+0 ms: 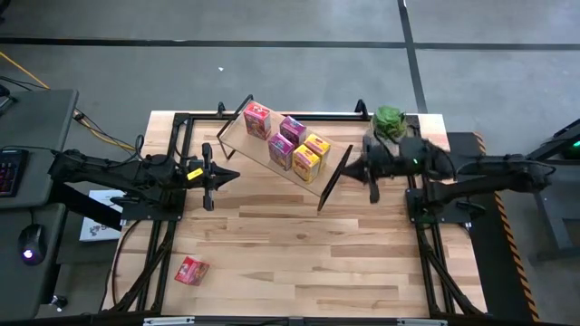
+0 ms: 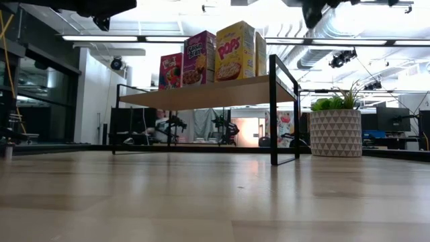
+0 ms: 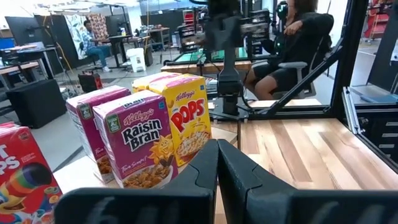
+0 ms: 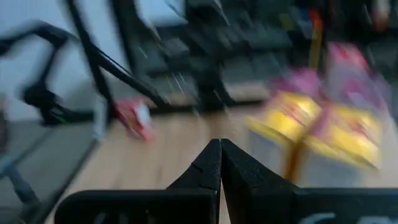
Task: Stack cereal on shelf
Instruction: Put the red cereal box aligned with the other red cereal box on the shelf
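Five boxes stand on the shelf [image 1: 313, 187], upper centre of the high view: one red [image 1: 256, 119], two magenta [image 1: 292, 129] [image 1: 280, 150], two yellow [image 1: 316, 145] [image 1: 306, 164]. One red box [image 1: 191, 270] lies flat on the tabletop [image 1: 299, 254], lower left, well apart from the rest. So, by my reckoning, five done, one left. Left hand [image 1: 207, 175] hovers just left of the shelf, fingers together, empty. Right hand [image 1: 371, 170] hangs just right of it, near the plant [image 1: 390, 121], fingers together too, holding nothing.
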Controlling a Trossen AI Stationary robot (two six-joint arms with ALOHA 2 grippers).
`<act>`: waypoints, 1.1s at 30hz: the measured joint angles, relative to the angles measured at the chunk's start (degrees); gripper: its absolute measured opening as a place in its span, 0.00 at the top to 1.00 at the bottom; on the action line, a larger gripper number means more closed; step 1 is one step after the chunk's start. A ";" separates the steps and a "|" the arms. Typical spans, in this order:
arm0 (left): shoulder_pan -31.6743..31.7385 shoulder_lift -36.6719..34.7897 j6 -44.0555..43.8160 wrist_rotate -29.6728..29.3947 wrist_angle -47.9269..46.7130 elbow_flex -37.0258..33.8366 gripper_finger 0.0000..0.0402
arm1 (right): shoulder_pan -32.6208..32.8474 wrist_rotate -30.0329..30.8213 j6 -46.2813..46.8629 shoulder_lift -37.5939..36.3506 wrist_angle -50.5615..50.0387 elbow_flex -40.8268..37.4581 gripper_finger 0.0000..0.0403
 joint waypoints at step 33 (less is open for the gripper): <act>0.00 6.32 -1.15 -5.72 -20.26 13.68 0.39 | 9.13 20.92 -6.90 8.57 41.56 -16.82 0.68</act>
